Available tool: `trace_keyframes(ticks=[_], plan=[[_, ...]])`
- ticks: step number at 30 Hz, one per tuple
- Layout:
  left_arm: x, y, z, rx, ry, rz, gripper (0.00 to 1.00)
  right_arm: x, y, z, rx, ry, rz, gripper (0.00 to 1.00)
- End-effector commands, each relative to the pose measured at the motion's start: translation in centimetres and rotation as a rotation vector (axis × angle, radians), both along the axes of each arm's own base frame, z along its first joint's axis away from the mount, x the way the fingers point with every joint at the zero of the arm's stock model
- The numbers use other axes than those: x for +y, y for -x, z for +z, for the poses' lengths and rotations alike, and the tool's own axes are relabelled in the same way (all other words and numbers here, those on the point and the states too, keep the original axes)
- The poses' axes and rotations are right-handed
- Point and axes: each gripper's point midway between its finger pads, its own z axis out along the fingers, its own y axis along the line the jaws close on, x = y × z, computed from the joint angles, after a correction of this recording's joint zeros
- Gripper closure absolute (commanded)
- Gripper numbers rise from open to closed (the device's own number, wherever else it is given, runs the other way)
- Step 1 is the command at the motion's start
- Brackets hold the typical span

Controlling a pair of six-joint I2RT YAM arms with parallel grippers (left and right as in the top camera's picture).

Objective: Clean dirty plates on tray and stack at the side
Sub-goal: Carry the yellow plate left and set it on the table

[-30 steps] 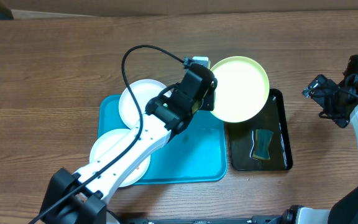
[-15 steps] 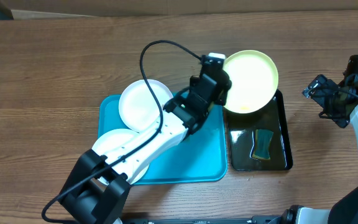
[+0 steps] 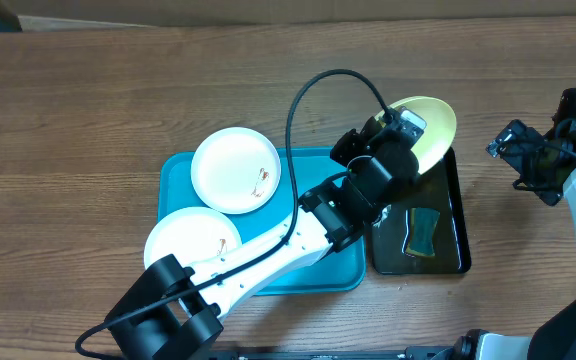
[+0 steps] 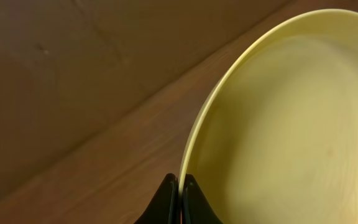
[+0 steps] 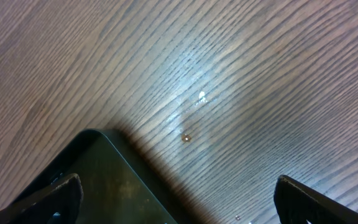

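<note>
My left gripper (image 3: 406,130) is shut on the rim of the pale yellow-green plate (image 3: 438,122), which hangs tilted steeply on edge above the black tray's far end. In the left wrist view the fingers (image 4: 180,188) pinch the thin rim, and the plate (image 4: 291,124) fills the right side. Two white plates lie on the turquoise tray (image 3: 318,278), one at the back (image 3: 235,169) and one at the front left (image 3: 190,245), each with a small reddish smear. My right gripper (image 3: 523,160) stands open and apart at the right, holding nothing (image 5: 179,199).
A glossy black tray (image 3: 458,215) sits just right of the turquoise one with a green sponge (image 3: 423,232) in it; its corner (image 5: 104,180) shows below my right gripper. My left arm and its cable cross the turquoise tray. Bare wood tabletop (image 3: 88,110) surrounds both trays.
My left gripper has carried the yellow-green plate to the right and tipped it from nearly flat to steeply on edge. The back white plate is now uncovered. The right arm has not moved.
</note>
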Motion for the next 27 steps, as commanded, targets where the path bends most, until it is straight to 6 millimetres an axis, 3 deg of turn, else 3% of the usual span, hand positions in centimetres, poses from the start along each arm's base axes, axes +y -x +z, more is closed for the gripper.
trace_keyframes(ticks=[1, 10, 17, 27], plan=[[0.8, -0.5, 2.1, -0.096, -0.144, 0.037, 0.96, -0.4, -0.4, 0.7, -0.018, 0.017, -0.004, 0.00], [-0.9, 0.0, 5.9, -0.258, -0.259, -0.021, 0.96, -0.4, -0.4, 0.7, -0.018, 0.017, -0.004, 0.00], [-2.6, 1.8, 6.1, -0.297, -0.398, -0.088, 0.96, -0.4, -0.4, 0.7, -0.018, 0.017, -0.004, 0.00], [-4.2, 3.5, 7.6, -0.358, -0.412, -0.115, 0.96, -0.4, -0.4, 0.7, -0.018, 0.017, -0.004, 0.00]])
